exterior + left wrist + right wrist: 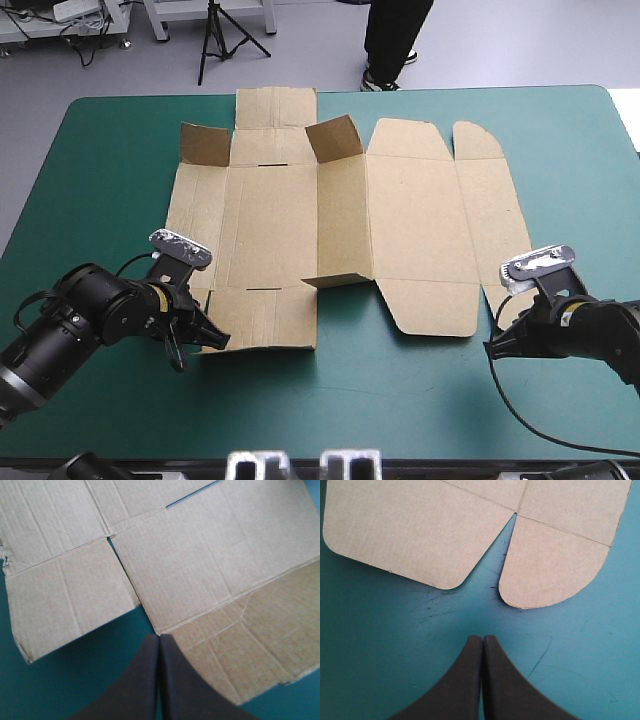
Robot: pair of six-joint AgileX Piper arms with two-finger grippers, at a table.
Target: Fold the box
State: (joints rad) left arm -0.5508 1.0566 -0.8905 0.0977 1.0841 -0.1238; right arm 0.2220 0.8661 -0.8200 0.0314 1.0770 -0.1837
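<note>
The box point(400, 220) is brown corrugated board, matt and papery. Fine ribs run through it, score lines are pressed in, and near my left side it is wrinkled, with one ragged edge. The cover point(400, 400) is teal-green and smooth, marked by thin dark scratches and scuffs. My fingers point(142, 685) are black, matt and smooth, like rubber or soft plastic.

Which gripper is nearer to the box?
The left gripper: its shut jaws reach the box's near edge, while the right gripper, also shut, hangs short of it, over bare teal-green cover.
</note>
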